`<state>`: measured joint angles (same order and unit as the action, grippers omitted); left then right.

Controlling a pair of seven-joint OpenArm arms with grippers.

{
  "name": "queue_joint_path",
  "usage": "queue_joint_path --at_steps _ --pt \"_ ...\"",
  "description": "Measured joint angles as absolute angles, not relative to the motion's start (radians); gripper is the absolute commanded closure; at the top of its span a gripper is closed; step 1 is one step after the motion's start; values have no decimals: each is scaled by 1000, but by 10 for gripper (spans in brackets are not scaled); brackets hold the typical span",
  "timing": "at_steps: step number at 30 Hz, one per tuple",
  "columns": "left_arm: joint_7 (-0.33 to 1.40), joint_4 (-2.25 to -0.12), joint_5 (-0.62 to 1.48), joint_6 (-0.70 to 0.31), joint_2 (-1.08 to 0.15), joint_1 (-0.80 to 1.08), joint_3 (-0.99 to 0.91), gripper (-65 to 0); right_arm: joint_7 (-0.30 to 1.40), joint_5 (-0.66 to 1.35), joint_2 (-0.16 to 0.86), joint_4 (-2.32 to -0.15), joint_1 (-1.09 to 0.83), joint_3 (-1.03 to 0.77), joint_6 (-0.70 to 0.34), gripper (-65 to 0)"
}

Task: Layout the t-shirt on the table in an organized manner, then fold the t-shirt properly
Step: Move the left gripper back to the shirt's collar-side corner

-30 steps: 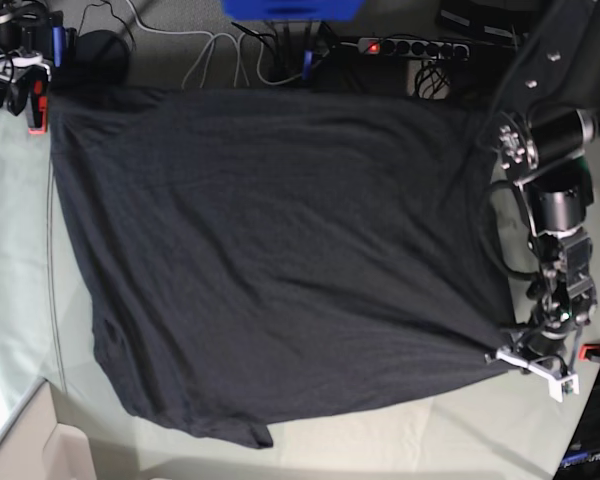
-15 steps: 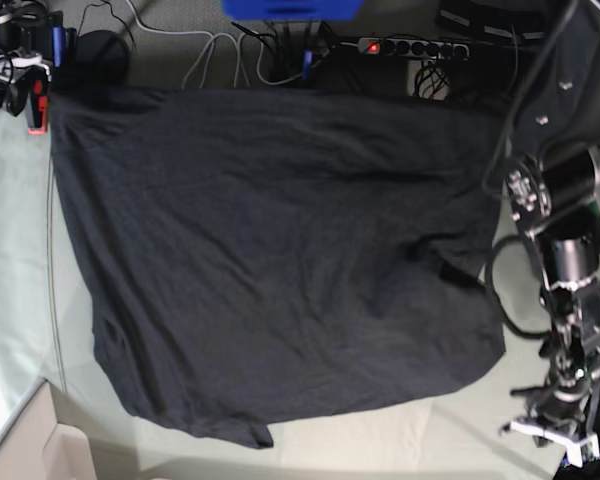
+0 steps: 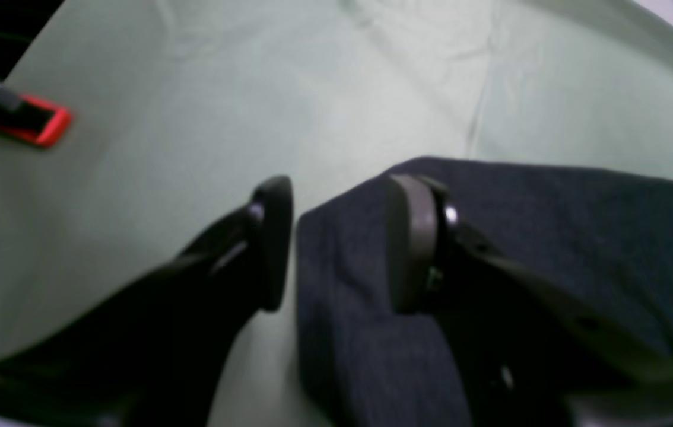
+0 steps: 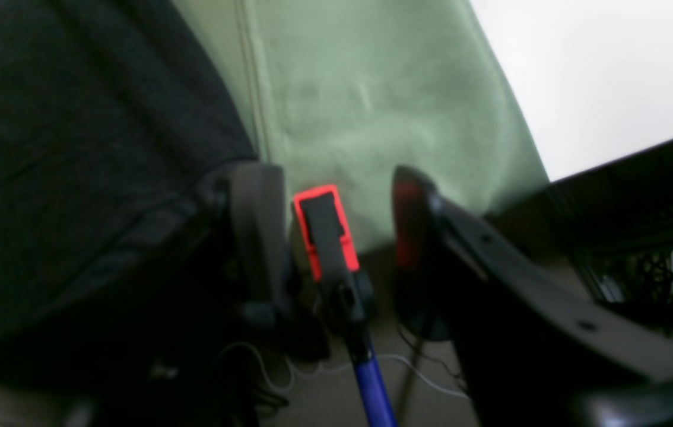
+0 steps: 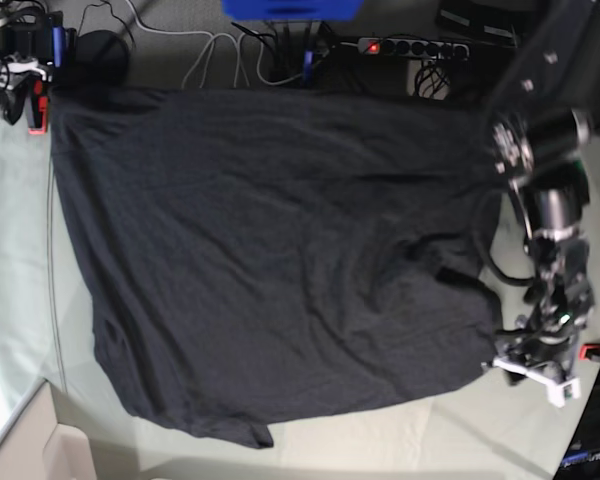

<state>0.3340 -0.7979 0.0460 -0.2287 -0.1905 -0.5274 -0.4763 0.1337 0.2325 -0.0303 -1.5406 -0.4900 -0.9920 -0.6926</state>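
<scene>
Jaws of the left gripper point(image 3: 336, 243) stand apart, one pad above bare cloth, the other over a corner fold of the large dark charcoal cotton t-shirt point(image 5: 270, 250); whether that pad presses the fabric I cannot tell. Jaws of the right gripper point(image 4: 327, 237) are spread with nothing between them, framing a red-orange clamp point(image 4: 321, 231) at the shirt's far corner. That shirt lies spread nearly flat across the wide table under pale grey-green cloth point(image 5: 20, 270), with some wrinkles near the left arm. By my judgement the laying-out is almost done; smoothing and every fold remain.
</scene>
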Motion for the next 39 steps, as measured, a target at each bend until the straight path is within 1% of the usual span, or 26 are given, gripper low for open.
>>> queue_joint_path --at_steps 3,6,7,8,10,13,15,18,25,31,34,39 --pt "445 -1044 189 -221 -191 -397 -476 -262 130 237 -28 -1540 -477 -988 -696 -354" --pt "551 -1311 326 -217 -183 -202 -476 -262 129 234 -29 -1540 -484 -987 -696 -355" --pt "548 -1378 364 -229 -183 -127 -474 -262 130 234 -31 -1540 -485 -988 -696 -355" --pt "575 -1439 402 -221 -179 -54 -474 -262 131 231 -31 -1540 -486 -987 -694 -355" --pt "564 -1540 429 -216 -160 81 -478 -263 131 230 -28 -1540 -482 -987 -693 -355" --pt "568 -1637 451 -231 -106 258 -529 -265 129 237 -30 -1540 -479 -986 -696 -355" --pt "564 -1655 443 -226 -65 339 -574 -266 137 233 -30 -1540 -477 -986 -695 -355" --pt "577 -1656 447 -232 -35 435 -586 -266 136 233 -28 -1539 -455 -987 -693 -355" --pt "574 -1650 447 -235 -36 569 -588 -267 137 233 -28 -1539 -447 -963 -694 -355" --pt "566 -1616 451 -233 -41 578 -620 -267 134 233 -31 -1539 -449 -935 -694 -355" --pt "556 -1547 445 -226 -49 569 -647 -267 137 233 -30 -1539 -449 -933 -694 -355" --pt "569 -1458 391 -231 -55 502 -640 -267 138 233 -33 -1538 -450 -935 -694 -355"
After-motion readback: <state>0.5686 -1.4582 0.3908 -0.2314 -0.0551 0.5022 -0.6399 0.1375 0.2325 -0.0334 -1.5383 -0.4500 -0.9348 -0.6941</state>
